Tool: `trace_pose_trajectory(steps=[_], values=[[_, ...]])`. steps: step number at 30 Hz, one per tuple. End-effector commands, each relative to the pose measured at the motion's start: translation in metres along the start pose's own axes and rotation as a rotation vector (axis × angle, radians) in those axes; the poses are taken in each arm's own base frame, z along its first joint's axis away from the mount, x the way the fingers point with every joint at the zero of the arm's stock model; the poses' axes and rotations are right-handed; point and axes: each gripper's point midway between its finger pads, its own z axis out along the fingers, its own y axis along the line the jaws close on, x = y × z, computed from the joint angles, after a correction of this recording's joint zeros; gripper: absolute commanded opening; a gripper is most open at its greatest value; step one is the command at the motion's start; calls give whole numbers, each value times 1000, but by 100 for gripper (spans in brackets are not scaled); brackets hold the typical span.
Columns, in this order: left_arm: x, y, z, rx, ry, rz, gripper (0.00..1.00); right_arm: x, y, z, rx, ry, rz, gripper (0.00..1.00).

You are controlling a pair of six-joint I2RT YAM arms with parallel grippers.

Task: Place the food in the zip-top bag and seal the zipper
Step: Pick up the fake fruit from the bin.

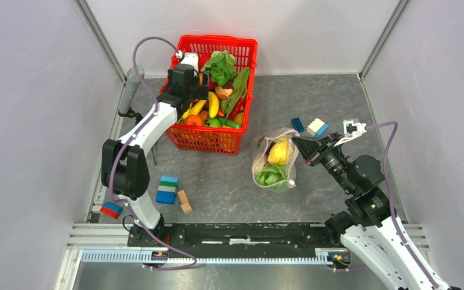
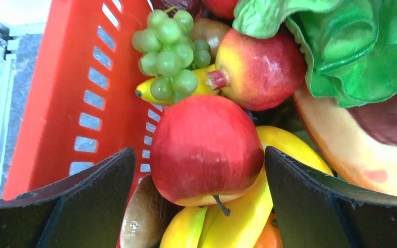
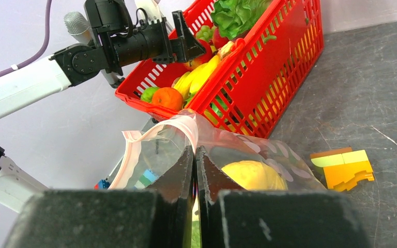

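Note:
The red basket (image 1: pixel 241 51) at the back holds the food. My left gripper (image 2: pixel 199 155) hangs open in it, one finger on each side of a red apple (image 2: pixel 204 147), with small gaps between pads and apple. Green grapes (image 2: pixel 170 49), bananas (image 2: pixel 238 217) and leafy greens (image 2: pixel 362 46) lie around it. The clear zip-top bag (image 1: pixel 261 158) lies right of the basket with a yellow fruit (image 1: pixel 278 151) and a green vegetable (image 1: pixel 270 176) inside. My right gripper (image 3: pixel 195 150) is shut on the bag's mouth edge. The pink zipper (image 3: pixel 134 150) gapes apart.
Loose building blocks lie about: a blue one (image 1: pixel 297 124) and a white-blue one (image 1: pixel 317 127) behind the bag, a blue-green stack (image 1: pixel 167 190) and wooden pieces (image 1: pixel 185 201) near the left arm, a yellow-orange one (image 3: pixel 344 168). Grey walls close in both sides.

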Motion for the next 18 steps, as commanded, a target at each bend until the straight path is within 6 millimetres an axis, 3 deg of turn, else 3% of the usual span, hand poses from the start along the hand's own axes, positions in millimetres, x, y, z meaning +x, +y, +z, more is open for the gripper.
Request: trace_pose_trajectory(steps=[1, 4, 8, 13, 18], values=[[1, -7, -7, 39, 17, -49, 99, -22, 12, 1, -29, -54, -23, 7], [6, -7, -16, 59, 24, -53, 95, -22, 11, 0, -26, -58, -25, 7], [9, -11, -16, 83, 45, -49, 76, -24, 13, -3, -32, -68, -24, 7], [-16, -16, -38, 141, -27, -101, 58, -24, 15, -7, -39, -70, -20, 7], [-48, -24, -81, 253, -129, -143, 55, -23, 17, -12, -51, -73, -12, 7]])
